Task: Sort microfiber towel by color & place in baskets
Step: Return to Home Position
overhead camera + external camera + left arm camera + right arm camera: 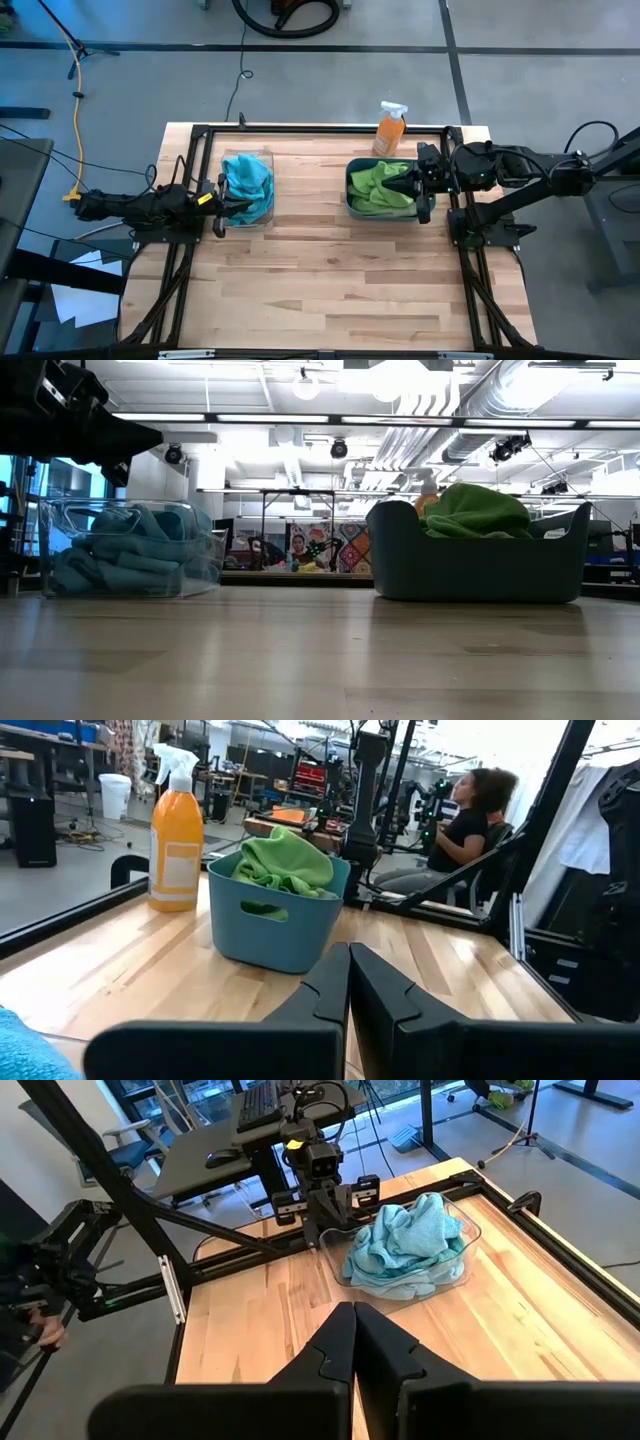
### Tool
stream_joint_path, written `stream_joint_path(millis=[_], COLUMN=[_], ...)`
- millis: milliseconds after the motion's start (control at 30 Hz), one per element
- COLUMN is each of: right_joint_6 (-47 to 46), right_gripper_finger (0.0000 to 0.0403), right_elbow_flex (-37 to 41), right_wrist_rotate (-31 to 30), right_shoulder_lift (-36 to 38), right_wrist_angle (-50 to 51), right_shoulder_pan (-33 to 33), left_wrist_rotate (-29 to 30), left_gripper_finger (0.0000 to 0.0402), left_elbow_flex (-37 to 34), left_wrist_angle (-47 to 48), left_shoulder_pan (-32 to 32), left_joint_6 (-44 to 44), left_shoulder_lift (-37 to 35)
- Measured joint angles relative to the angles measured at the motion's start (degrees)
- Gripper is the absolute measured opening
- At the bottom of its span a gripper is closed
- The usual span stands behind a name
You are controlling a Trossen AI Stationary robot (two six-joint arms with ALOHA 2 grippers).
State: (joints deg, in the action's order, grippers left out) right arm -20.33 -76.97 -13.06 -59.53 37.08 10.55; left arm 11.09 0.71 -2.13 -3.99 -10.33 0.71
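Note:
Blue microfiber towels (247, 177) fill the small clear basket (262, 205) at the table's left. Green towels (378, 182) are heaped in the dark teal basket (352, 200) at the right, rising above its rim (480, 510). My left gripper (240, 207) reaches in level from the left. It is shut with nothing in it, and its tips are at the clear basket's near left corner. My right gripper (398, 187) is shut too, holds nothing, and hangs above the teal basket's right part, tilted a little downward toward the left.
An orange spray bottle (390, 130) stands at the far edge, just behind the teal basket. A black frame (320, 128) runs round the table. Bare wood (330, 285) covers the near half. A person (470, 810) sits beyond the table's right side.

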Motion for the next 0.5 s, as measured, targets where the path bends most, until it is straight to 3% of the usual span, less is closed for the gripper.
stream_joint_path(millis=[233,500], right_joint_6=[0.0,5.66], right_gripper_finger=[0.0,0.0], right_elbow_flex=[0.0,0.0], right_wrist_rotate=[1.38,0.76], right_shoulder_lift=[0.0,3.86], right_wrist_angle=[0.6,8.47], right_shoulder_pan=[0.0,-0.04], left_wrist_rotate=[0.0,-0.02], left_gripper_finger=[0.0,0.0], left_elbow_flex=[0.0,0.0], left_wrist_angle=[-0.02,-0.04], left_shoulder_pan=[0.0,0.0], left_joint_6=[0.02,0.02], left_shoulder_lift=[0.0,0.0])
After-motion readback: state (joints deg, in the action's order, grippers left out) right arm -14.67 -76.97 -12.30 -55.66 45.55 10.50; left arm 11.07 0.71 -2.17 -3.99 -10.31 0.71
